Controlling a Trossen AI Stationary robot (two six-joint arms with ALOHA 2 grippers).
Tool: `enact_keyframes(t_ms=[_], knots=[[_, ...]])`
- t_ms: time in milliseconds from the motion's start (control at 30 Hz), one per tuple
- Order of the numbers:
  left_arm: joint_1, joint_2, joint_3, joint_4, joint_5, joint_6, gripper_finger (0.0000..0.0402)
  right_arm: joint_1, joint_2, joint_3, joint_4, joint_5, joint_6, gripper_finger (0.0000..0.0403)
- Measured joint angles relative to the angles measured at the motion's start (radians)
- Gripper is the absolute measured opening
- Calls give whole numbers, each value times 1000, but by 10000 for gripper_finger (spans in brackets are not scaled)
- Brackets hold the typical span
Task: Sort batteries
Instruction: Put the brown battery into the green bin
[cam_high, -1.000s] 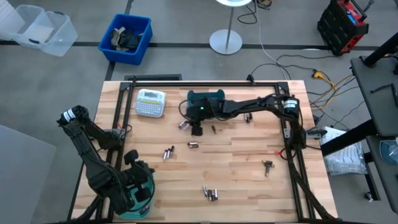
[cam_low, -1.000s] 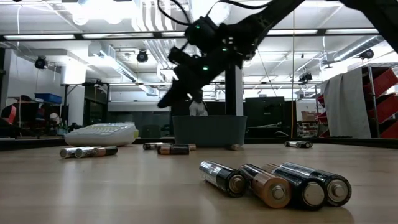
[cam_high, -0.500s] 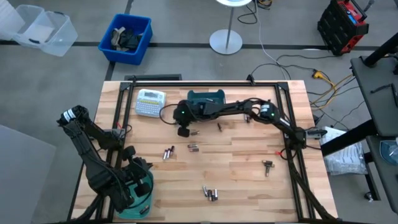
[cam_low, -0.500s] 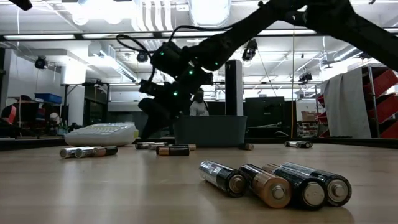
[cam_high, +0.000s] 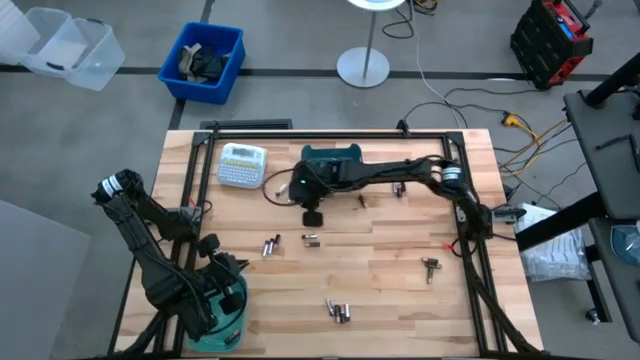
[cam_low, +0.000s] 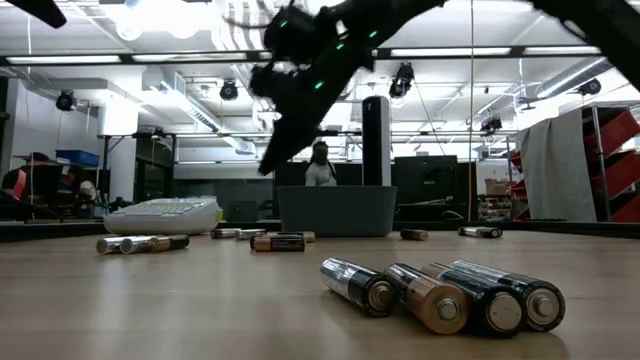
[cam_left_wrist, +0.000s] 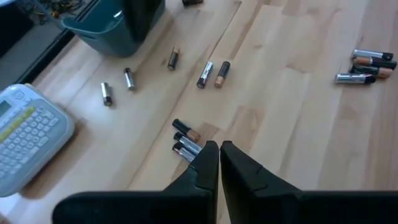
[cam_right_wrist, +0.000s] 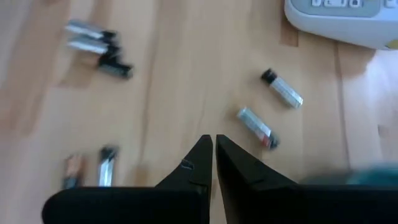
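Batteries lie scattered flat on the wooden table: a cluster (cam_high: 338, 312) near the front edge, large in the low view (cam_low: 440, 295), a group (cam_high: 270, 245) left of centre, a pair (cam_high: 310, 238), and singles (cam_high: 362, 200). My right gripper (cam_high: 312, 215) hangs shut above the table centre, raised in the low view (cam_low: 285, 140); its wrist view shows nothing between the fingers (cam_right_wrist: 213, 144), with two batteries (cam_right_wrist: 255, 127) below. My left gripper (cam_high: 222, 265) waits shut at the near left, over a teal bin (cam_high: 228, 308); its wrist view (cam_left_wrist: 219, 149) shows it holding nothing.
A second teal bin (cam_high: 330, 160) stands at the far centre and a white label-maker (cam_high: 242, 165) to its left. More batteries lie at the right (cam_high: 430, 265) and by the far bin (cam_high: 398, 188). Bare wood lies at the near right.
My right gripper dipped low toward the table's left, near the batteries in front of the far bin, then rose and came back toward the right. One small battery has rolled a little toward the table's right edge. The fingers have stayed shut.
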Motion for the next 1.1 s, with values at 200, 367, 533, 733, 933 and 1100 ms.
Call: enact_keyframes(t_ms=[200, 367, 533, 733, 933, 1100], knots=[[0, 0, -41, 91, -13, -15, 0, 34, -232, -257, 6, 23, 103, 12], [0, 0, -59, 104, -31, -15, 0, 45, -375, -455, -2, 65, 267, 12], [1, 0, -71, 106, -41, -12, 0, 40, -457, -591, -20, 109, 382, 12], [1, 0, -73, 106, -41, -11, 0, 10, -539, -638, -162, 304, 472, 27], [0, 0, -73, 106, -41, -11, 0, -76, -543, -668, -284, 325, 517, 82], [0, 0, -73, 106, -40, -11, 0, -178, -540, -725, -238, 274, 474, 137]])
